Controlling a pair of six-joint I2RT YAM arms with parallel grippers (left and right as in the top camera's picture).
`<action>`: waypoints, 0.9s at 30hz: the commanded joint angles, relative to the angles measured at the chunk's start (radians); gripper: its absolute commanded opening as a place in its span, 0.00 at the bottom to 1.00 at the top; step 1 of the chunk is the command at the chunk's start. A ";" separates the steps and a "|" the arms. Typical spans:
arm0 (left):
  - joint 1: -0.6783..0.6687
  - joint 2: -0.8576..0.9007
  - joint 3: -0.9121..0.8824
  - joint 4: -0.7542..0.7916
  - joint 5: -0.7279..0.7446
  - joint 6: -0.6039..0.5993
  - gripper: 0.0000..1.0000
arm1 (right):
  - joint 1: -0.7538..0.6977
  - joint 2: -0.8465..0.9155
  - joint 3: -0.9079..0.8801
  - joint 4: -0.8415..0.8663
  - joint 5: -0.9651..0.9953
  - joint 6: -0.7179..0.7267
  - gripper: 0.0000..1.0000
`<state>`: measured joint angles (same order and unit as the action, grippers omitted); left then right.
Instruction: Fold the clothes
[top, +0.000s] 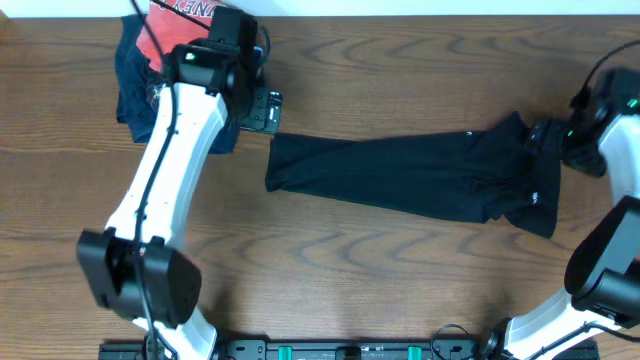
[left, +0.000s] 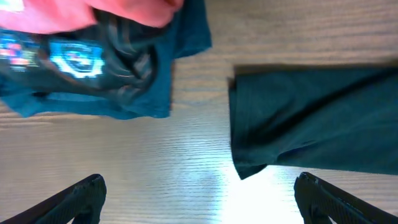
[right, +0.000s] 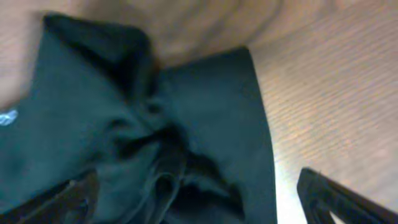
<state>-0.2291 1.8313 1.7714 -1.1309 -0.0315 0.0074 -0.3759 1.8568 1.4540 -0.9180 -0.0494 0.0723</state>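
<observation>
The black garment lies stretched out in a long band across the middle of the table, flat at its left end and bunched at its right end. My left gripper is open and empty high above the table near the garment's left end. In the left wrist view its fingers straddle bare wood, with the garment's corner just ahead. My right gripper is open over the bunched right end. In the right wrist view its fingers straddle the crumpled folds, and a small white logo shows at the left edge.
A red shirt with white lettering lies on a navy printed shirt at the back left, also in the left wrist view. The wooden table surrounds the garment. The arm bases stand along the front edge.
</observation>
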 joint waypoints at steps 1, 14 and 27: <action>0.005 0.071 -0.016 0.003 0.081 0.064 0.98 | -0.010 0.000 0.144 -0.119 -0.101 -0.039 0.99; 0.062 0.340 -0.016 0.031 0.314 0.221 0.98 | 0.029 0.000 0.320 -0.384 -0.205 -0.081 0.99; 0.060 0.385 -0.135 0.037 0.415 0.314 0.98 | 0.037 0.000 0.320 -0.381 -0.206 -0.081 0.99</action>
<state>-0.1707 2.2044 1.6787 -1.0985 0.3515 0.2897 -0.3473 1.8568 1.7580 -1.2976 -0.2401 0.0097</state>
